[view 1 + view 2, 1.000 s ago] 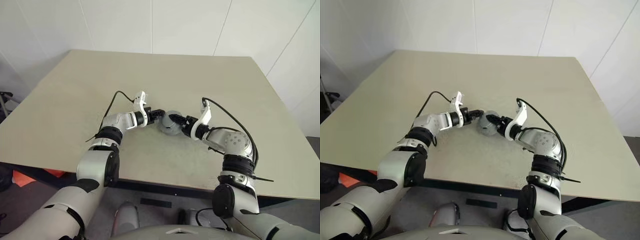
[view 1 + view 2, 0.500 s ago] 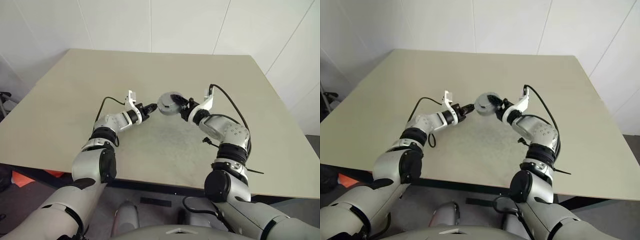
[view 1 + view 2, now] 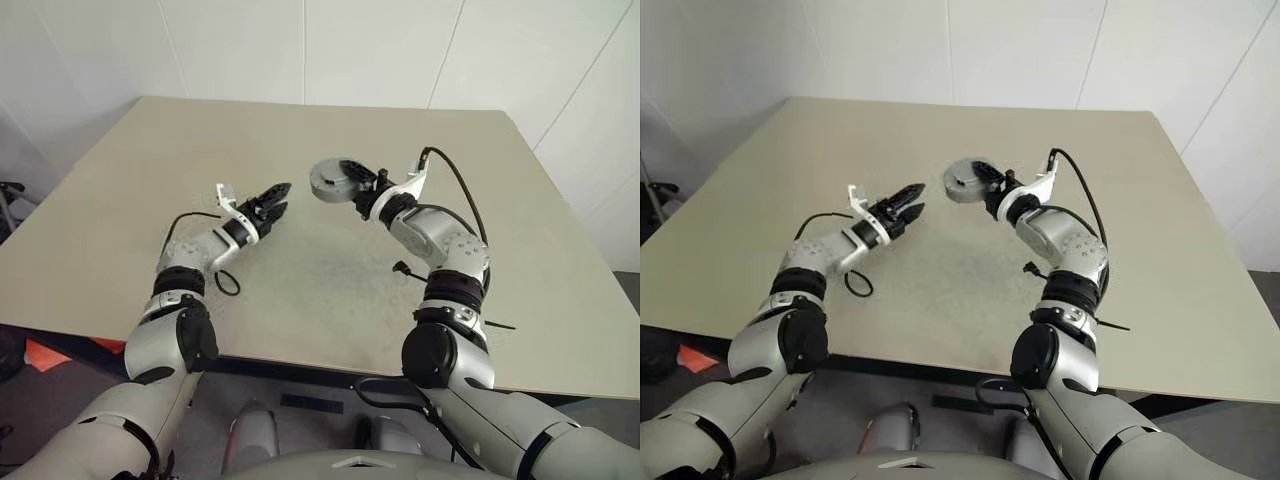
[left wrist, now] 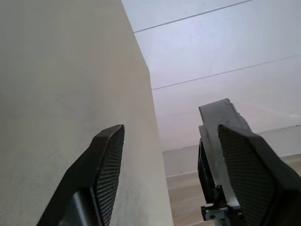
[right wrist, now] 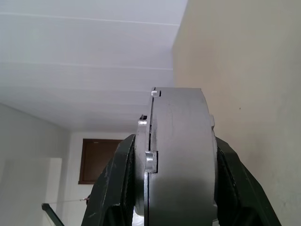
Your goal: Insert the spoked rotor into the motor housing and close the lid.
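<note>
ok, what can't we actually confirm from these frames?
- Spoked rotor: whether it sits inside cannot be told; the lid closes off the motor housing, edge-on in the right wrist view.
- Lid fully seated: a thin seam shows; head views too small to judge.
- Housing face: right gripper covers part of it in the left eye view.
- Left gripper: open, holding nothing; part of the grey unit beyond is behind one finger.

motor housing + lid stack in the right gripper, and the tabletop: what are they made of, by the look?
Motor housing and lid: likely metal, matte grey with fine scratches and crisp machined edges at the seam. Table: beige, matte, finely speckled; probably laminate, though the core cannot be told.
</note>
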Robot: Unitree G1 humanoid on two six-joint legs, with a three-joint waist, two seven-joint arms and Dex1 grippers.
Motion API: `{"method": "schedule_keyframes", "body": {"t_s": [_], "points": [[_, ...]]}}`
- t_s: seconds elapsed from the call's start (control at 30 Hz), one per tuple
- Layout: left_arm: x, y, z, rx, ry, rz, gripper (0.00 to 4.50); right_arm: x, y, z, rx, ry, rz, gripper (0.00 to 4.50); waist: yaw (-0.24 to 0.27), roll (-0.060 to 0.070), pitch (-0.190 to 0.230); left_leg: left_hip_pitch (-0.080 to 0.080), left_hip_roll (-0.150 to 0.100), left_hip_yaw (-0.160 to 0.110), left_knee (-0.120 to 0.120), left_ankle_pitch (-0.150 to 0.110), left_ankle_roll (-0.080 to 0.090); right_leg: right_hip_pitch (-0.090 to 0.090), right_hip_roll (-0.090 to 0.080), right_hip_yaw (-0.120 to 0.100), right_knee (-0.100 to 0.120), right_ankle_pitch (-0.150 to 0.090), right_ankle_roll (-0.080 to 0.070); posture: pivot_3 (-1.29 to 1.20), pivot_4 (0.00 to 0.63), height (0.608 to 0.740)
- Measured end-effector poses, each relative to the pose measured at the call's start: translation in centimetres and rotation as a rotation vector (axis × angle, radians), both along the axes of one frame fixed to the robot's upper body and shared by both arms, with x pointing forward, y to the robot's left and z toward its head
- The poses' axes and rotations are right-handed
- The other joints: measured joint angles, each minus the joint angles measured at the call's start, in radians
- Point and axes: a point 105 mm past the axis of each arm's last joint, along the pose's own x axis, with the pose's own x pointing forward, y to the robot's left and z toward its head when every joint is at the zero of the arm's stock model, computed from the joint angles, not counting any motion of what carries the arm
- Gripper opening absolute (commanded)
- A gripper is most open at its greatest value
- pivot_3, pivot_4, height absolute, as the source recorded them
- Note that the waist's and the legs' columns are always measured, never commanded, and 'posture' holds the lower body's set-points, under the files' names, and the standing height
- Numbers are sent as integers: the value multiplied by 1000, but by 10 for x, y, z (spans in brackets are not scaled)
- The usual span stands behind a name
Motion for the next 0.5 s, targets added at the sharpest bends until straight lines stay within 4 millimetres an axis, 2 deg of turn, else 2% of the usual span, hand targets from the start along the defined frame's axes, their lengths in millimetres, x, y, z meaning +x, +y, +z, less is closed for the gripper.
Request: {"method": "schedule_keyframes", "body": {"t_s": [0.13, 0.5], "points": [[-10, -8, 12, -147, 20, -98, 4465, -1, 4, 2, 5, -3, 16, 2061, -1, 0, 0, -2, 0, 0, 1, 0, 0, -3, 0, 0, 2, 0, 0, 0, 0, 740], [-17, -29, 24, -247, 36, -190, 4465, -11, 22, 9, -3, -31, 108, 2061, 1, 0, 0, -3, 1, 0, 2, 0, 0, -3, 0, 0, 2, 2, 4, 0, 0, 740]]}}
